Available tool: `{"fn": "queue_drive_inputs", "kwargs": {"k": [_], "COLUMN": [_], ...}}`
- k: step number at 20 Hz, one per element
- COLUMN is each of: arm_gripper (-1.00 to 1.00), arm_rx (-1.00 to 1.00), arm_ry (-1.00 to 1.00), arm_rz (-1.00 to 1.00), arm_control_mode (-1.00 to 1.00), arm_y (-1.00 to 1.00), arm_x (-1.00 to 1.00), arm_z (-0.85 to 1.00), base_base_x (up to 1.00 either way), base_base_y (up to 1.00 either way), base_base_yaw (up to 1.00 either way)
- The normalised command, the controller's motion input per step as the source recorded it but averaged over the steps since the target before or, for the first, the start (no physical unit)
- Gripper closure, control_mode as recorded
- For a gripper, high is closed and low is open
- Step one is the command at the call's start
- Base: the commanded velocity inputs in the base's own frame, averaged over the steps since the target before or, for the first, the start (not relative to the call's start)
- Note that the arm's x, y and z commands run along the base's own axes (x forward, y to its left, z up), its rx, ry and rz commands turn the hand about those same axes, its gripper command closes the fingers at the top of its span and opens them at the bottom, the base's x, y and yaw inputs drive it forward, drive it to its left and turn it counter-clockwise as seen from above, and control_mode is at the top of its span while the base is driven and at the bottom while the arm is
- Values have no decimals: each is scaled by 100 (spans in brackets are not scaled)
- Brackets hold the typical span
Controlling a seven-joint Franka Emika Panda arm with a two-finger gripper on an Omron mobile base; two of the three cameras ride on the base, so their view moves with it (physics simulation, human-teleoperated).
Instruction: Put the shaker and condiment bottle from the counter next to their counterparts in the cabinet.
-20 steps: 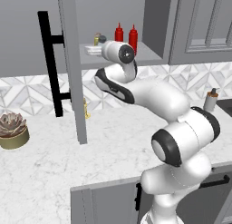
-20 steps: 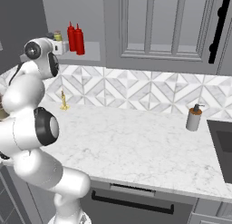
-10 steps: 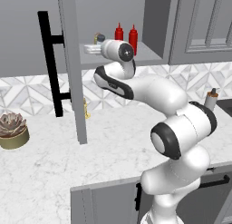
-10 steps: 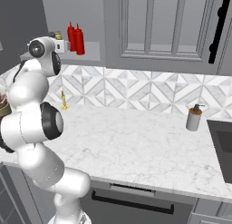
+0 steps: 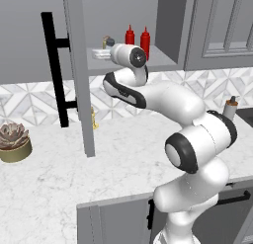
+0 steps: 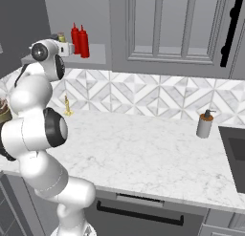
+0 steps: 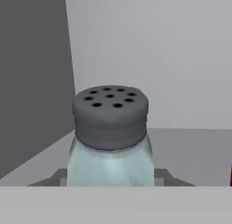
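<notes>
Between the earlier frames and this one, we saw the arm swing slightly further into the open cabinet (image 5: 170,28), while everything on the counter (image 5: 59,188) kept its place. Reading left to right in the left base view, we noted the succulent pot (image 5: 14,143), the open door (image 5: 74,65) with its black bar handle (image 5: 55,70), the small gold figurine (image 5: 93,118), the yellow shaker (image 5: 105,41) on the shelf, two red bottles (image 5: 137,38) standing together behind the wrist, and the grey-brown bottle (image 5: 229,108) far right. The gripper (image 7: 111,182) was pinching the shaker (image 7: 110,137) by its body, upright, dark cap uppermost, inside the cabinet above the shelf. We judged the step to be placement: lower it squarely beside the yellow shaker, keep it vertical, confirm base contact before spreading the fingers, then withdraw straight back clear of the red bottles.
</notes>
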Motion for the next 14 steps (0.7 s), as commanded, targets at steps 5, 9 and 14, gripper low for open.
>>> {"fn": "queue_drive_inputs", "kwargs": {"k": [5, 9, 14], "arm_gripper": [100, 100, -100], "arm_rx": [0, 0, 0], "arm_ry": [0, 0, 0], "arm_rz": [0, 0, 0], "arm_control_mode": [-100, -100, -100], "arm_y": [6, 13, 15], "arm_x": [20, 28, 15], "arm_z": [-13, -28, -33], "base_base_x": [0, 0, 0], "base_base_y": [0, 0, 0], "base_base_yaw": [0, 0, 0]}}
